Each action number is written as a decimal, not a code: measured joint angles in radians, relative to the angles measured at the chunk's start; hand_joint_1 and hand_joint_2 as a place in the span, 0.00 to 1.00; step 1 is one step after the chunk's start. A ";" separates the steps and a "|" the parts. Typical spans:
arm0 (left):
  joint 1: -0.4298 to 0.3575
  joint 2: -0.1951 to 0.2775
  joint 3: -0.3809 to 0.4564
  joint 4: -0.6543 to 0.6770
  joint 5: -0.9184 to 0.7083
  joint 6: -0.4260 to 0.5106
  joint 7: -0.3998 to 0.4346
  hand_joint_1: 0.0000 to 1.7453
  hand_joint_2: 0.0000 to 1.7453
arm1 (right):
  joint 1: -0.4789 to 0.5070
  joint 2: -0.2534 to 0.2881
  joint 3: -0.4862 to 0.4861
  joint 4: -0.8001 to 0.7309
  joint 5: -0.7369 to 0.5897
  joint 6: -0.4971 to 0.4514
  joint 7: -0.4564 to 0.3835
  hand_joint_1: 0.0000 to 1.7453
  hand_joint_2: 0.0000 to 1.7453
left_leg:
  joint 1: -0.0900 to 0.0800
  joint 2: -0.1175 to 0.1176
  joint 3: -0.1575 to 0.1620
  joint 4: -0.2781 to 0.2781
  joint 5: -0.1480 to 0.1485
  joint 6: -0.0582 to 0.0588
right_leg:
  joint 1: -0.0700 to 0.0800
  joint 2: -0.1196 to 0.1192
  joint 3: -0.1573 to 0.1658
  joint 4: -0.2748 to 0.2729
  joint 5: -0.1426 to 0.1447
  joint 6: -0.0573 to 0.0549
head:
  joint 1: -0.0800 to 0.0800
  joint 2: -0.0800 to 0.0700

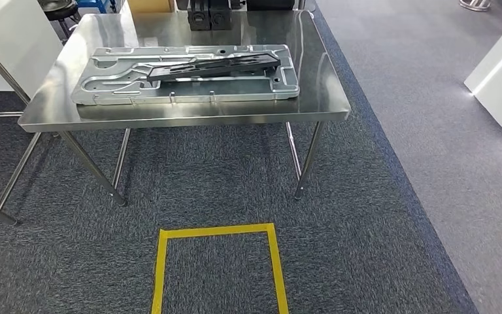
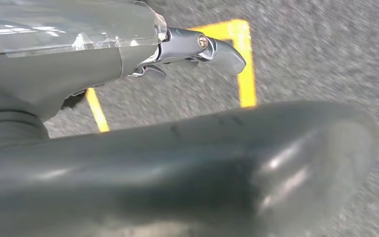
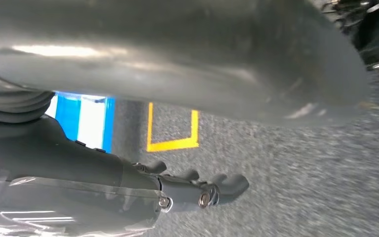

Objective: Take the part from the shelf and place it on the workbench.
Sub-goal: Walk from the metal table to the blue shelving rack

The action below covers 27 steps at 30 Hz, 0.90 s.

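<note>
A: Position of the part [image 1: 212,66]?
B: Lying flat on the silver tray [image 1: 104,88], atop the steel desk [image 1: 183,118]. Dark, long, set slantwise across the tray. Well apart from both hands, out ahead of them and higher.

A: Left hand [image 2: 192,49]?
B: Hanging above grey carpet [image 2: 325,59], holding nothing. Fingers [image 2: 222,52] curled a little, apart from the thick thumb [image 2: 202,173], with bare carpet visible between. Yellow floor tape [image 2: 246,64] just past the fingertips in the left wrist view.

A: Right hand [image 3: 197,190]?
B: Likewise over carpet, grasping nothing. Fingers [image 3: 227,185] bent slightly, well apart from the thumb [image 3: 177,54]. Corner of yellow tape between thumb and fingers in the right wrist view, with a blue and white panel [image 3: 84,123] near the wrist.

A: Other items noted?
B: Two black blocks [image 1: 209,16] at the desk's far edge, beyond the tray. Yellow taped square [image 1: 219,261] on the carpet, on the near side of the desk.
</note>
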State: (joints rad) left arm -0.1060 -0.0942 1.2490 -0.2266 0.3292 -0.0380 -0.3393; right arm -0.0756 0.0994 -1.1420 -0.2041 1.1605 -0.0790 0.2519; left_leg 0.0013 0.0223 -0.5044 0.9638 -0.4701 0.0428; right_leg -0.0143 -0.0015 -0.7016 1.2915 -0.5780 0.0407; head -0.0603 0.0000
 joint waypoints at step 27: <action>0.000 -0.013 -0.016 0.001 -0.002 0.011 0.008 0.00 0.00 | 0.004 0.008 -0.008 0.002 0.001 -0.004 0.000 0.00 0.00 | 0.006 -0.005 0.046 -0.001 -0.042 -0.008 | 0.001 -0.001 0.032 -0.204 0.105 -0.004 | 0.000 0.000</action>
State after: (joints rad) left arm -0.1060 -0.1070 1.2326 -0.2252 0.3268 -0.0268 -0.3311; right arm -0.0711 0.1076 -1.1496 -0.2025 1.1615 -0.0825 0.2522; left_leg 0.0069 0.0168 -0.4588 0.9628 -0.5119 0.0352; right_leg -0.0133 -0.0024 -0.6698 1.0875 -0.4726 0.0367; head -0.0603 0.0000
